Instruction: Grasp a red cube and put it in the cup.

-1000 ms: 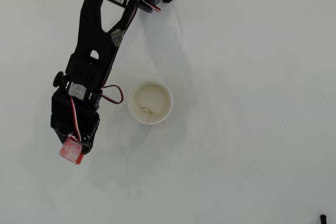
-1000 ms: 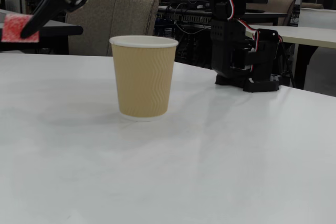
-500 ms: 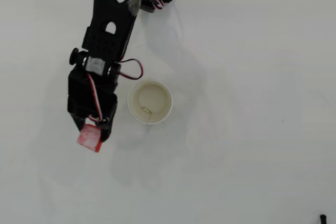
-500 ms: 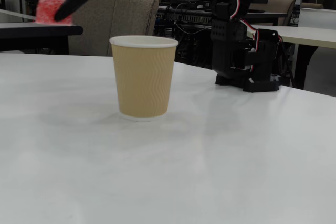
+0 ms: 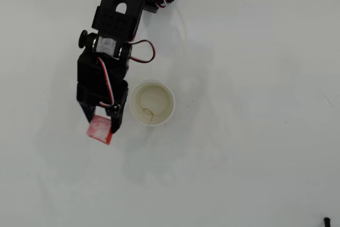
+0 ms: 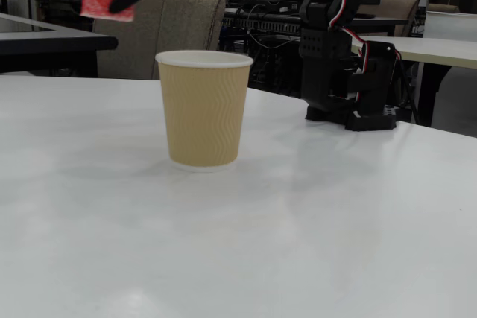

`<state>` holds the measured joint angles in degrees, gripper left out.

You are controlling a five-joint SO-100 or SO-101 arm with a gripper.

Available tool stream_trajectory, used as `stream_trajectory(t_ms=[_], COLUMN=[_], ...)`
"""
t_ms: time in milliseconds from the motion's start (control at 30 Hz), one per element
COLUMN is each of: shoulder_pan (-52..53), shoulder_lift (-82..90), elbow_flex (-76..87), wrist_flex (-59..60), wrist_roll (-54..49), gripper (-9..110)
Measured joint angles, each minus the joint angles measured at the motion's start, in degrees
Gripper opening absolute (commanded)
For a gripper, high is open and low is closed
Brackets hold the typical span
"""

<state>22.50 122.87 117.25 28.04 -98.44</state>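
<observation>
Overhead view showed our gripper clamped on the red cube, held high, with the cup just to its right.

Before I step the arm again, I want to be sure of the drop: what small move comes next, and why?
Probably carry the hand right in the overhead view. It is shut on the red cube, which the fixed view shows above rim height, but beside the cup, not over its opening. Release only once centred.

Overhead looks straight down; fixed sits low, facing the cup.
</observation>
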Motion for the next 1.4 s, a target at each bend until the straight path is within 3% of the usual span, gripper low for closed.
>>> stream_trajectory(t_ms=[967, 1400], shoulder_pan=[-7.4, -11.4], shoulder_lift=[29.4, 32.8], elbow_flex=[7.8, 7.8], wrist_flex=[19.2, 24.8], wrist_roll=[3.1, 3.1], gripper=[7, 7])
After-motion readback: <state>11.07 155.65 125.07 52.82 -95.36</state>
